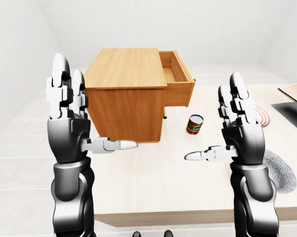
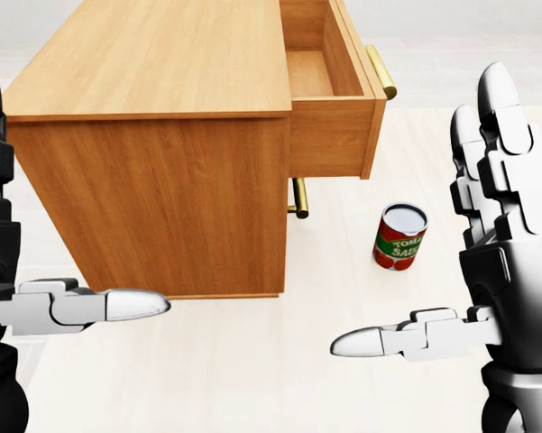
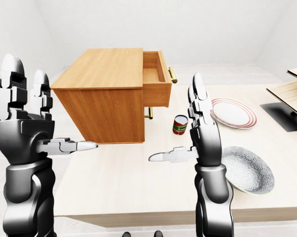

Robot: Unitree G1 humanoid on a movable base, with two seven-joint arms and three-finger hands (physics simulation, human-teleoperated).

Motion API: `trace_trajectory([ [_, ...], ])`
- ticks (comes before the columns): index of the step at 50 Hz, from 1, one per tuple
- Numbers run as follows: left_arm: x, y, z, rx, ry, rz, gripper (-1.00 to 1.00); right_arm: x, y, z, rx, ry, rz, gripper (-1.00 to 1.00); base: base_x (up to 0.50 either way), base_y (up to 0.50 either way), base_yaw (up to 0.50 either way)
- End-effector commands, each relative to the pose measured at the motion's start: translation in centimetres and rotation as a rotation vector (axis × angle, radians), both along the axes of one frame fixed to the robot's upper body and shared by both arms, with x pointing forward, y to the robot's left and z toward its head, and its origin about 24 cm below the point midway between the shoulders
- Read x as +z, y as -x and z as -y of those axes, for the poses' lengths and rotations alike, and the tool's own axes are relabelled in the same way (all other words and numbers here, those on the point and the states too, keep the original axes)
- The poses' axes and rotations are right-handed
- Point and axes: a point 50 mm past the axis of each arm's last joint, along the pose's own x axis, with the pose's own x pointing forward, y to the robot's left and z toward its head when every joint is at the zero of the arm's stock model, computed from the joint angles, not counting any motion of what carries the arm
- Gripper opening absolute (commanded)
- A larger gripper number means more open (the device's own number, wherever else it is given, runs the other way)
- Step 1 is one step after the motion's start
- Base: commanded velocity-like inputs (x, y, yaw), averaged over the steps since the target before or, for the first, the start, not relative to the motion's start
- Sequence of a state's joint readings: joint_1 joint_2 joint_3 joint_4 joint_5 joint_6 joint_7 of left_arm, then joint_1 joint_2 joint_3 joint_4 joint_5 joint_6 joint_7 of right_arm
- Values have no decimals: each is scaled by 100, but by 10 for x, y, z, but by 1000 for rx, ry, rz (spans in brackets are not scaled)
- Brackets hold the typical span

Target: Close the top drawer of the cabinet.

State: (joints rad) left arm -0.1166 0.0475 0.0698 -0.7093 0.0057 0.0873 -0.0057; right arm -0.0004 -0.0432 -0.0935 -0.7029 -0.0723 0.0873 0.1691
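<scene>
On the table (image 3: 138, 173), our cabinet (image 2: 162, 171) sits at eleven o'clock, its top drawer (image 2: 329, 108) pulled out (can (image 2: 399, 236) at two); our left hand (image 1: 69, 123) and right hand (image 1: 239, 133) spread wide, empty.

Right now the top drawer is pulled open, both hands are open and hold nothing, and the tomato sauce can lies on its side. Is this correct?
Not quite: the tomato sauce can stands upright, as the head view shows. The top drawer is open, and the left hand and right hand are open and hold nothing.

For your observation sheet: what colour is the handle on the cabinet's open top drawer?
Brass gold: the cylindrical bar handle on the open wooden top drawer, clearest in the head view.
</scene>
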Motion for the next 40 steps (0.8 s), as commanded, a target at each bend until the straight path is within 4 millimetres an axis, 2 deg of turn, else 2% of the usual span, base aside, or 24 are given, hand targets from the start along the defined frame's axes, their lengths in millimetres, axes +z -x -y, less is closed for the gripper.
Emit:
trace_trajectory([
  [1, -2, 0, 3, -12, -2, -8, 100, -3, -3, 7, -40, -26, -14, 100, 0, -1, 0],
  [10, -2, 0, 4, -15, -2, -9, 100, 3, -2, 9, -40, -40, 20, 100, 0, 0, 0],
  [15, -1, 1, 4, -16, -1, -5, 100, -3, -2, 7, -29, -44, -12, 100, 8, -1, 0],
  [20, 3, -1, 0, -6, 10, 16, 100, -9, -2, 6, -7, -37, -43, 100, 43, -10, 0],
  [27, -1, -1, 0, -4, 13, -6, 100, -4, -1, 5, -4, -29, -22, 100, 50, -10, 0],
  [30, -1, -1, 0, -8, 12, -5, 100, -10, -3, 7, -21, -37, -49, 100, 47, -8, 0],
  [38, 0, 1, 0, -10, 14, 4, 100, -7, -3, 7, -29, -44, -31, 100, 2, 0, 0],
  [40, 1, 2, 1, -11, 15, 8, 100, -11, -7, 10, -50, -45, -52, 100, 0, 0, 0],
])
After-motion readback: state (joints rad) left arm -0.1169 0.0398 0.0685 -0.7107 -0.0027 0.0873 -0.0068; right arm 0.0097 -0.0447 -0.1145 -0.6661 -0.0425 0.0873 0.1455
